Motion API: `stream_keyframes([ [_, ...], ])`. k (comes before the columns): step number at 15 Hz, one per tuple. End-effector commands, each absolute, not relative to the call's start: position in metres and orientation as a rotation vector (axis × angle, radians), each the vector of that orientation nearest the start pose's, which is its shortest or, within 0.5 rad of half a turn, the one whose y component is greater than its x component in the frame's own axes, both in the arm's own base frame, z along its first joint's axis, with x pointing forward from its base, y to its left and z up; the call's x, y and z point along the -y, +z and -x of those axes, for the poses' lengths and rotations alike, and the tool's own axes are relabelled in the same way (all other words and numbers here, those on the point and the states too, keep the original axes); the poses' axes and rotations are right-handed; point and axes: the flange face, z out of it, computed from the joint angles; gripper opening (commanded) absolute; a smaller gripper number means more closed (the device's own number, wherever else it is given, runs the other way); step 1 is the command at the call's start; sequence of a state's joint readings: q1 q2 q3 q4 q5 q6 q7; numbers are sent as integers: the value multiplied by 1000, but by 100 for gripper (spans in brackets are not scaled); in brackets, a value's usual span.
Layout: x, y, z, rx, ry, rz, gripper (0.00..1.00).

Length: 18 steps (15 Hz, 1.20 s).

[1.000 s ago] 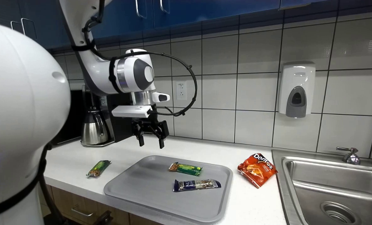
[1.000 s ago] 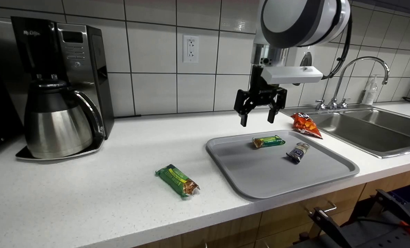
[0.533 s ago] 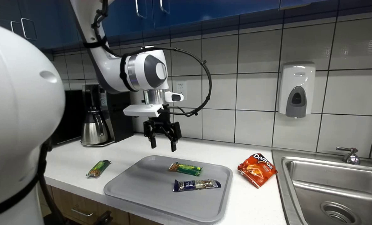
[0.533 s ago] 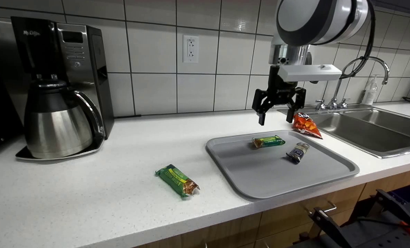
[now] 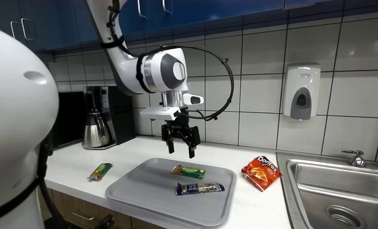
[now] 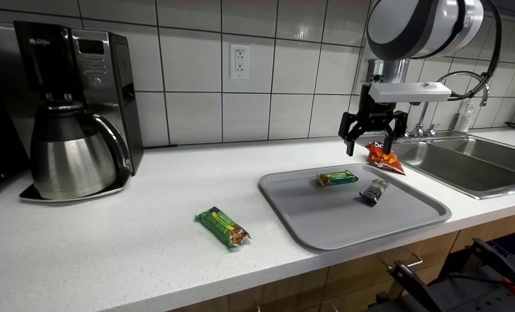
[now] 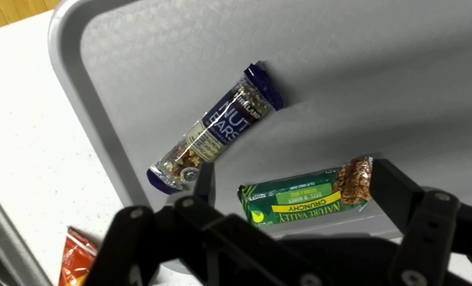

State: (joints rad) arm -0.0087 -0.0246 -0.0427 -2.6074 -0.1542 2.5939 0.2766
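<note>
Both exterior views: fingers [image 5: 191,152] spread wide, empty, hanging higher than the tray [image 5: 138,189]. Wrist view's got the green bar [image 7: 299,200] on it at 4 o'clock, blue bar [image 7: 218,129] at 10 from that; imo move level and high so neither gets bumped.

Arm [image 5: 130,74] is bent & gripper [image 5: 181,153] pts down w/ 2 fingers [image 5: 192,152] spread wide.

Parted jaws above a gray tray [image 6: 348,221] with green-wrapped bar [image 6: 338,178]
</note>
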Motion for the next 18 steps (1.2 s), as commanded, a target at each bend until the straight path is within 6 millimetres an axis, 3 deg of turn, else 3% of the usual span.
stream_keyframes([
  [1,41,268,-432,-452,-15,3209,100],
  [7,53,259,-431,-664,17,3171,100],
  [18,63,222,-440,-890,137,3127,100],
])
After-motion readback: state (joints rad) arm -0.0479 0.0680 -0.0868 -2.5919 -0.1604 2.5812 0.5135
